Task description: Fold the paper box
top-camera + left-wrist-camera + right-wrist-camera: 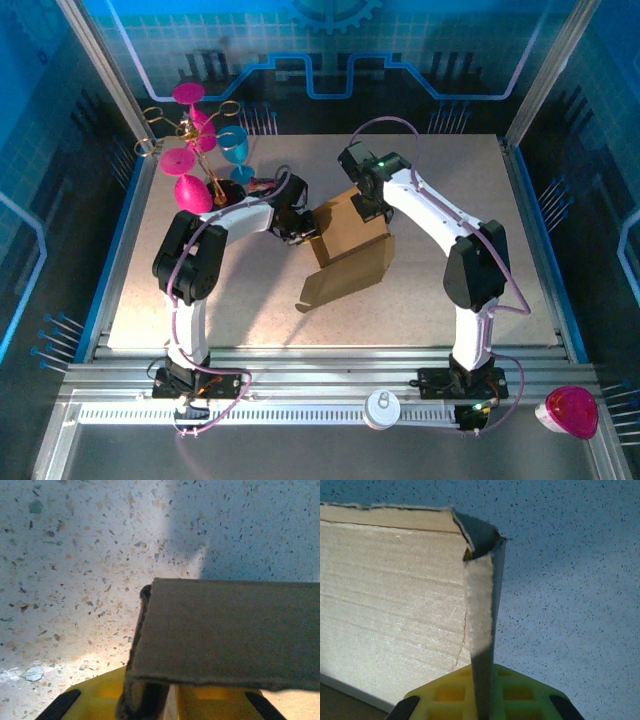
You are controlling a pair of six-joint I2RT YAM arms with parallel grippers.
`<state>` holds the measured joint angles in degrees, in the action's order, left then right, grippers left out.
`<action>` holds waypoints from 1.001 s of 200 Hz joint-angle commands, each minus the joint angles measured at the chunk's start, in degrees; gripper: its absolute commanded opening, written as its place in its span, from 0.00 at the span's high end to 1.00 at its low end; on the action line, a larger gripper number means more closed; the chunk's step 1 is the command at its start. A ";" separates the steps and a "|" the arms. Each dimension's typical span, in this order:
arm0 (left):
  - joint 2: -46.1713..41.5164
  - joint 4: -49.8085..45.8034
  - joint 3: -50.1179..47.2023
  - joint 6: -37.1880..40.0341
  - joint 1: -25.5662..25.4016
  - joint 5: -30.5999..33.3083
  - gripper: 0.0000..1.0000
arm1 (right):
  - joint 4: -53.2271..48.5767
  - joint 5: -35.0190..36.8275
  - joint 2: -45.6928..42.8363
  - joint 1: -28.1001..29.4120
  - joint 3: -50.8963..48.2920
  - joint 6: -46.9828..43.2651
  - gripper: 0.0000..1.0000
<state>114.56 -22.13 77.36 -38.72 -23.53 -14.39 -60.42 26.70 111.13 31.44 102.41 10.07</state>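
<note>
Paper box sits half-formed in the middle of the table, one panel raised between our two arms and a long flap lying flat toward the near side. We judge the step in hand to be raising and creasing a wall. Doing it well means one side anchors the board while the other turns the flap along its score line, slow and square, so nothing buckles. Our right arm reaches in from the right, elbow high, wrist bent down at the box's far edge. Our left arm curls in low from the left. Now our right gripper is pinched tight on a thin upright cardboard edge. Our left gripper meets the box's left edge, yellow fingers either side of a panel, but we cannot tell whether it grips.
</note>
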 commanded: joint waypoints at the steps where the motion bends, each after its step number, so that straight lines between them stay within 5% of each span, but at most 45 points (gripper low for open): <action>1: 0.40 0.34 -0.78 -0.06 -0.16 0.31 0.82 | -1.91 -1.38 0.74 -0.46 1.26 -0.64 1.00; 63: 0.57 -3.22 -1.40 0.67 -1.70 3.77 1.00 | -0.57 -0.21 -1.17 -0.07 1.00 0.61 1.00; 140: 0.00 -7.50 1.14 -1.09 -2.79 9.39 1.00 | 0.12 0.60 -2.33 1.43 -0.43 1.47 1.00; 170: -2.10 -7.83 1.12 -2.37 -2.84 6.74 0.69 | 0.97 0.99 -2.70 1.03 -1.58 1.13 1.00; 200: -4.95 -7.87 -0.90 -4.96 -2.84 3.71 0.58 | 1.19 0.83 -2.92 0.64 -1.81 0.92 1.00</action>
<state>113.86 -28.10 78.13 -41.52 -25.85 -8.75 -59.92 27.99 110.80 31.86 101.06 10.52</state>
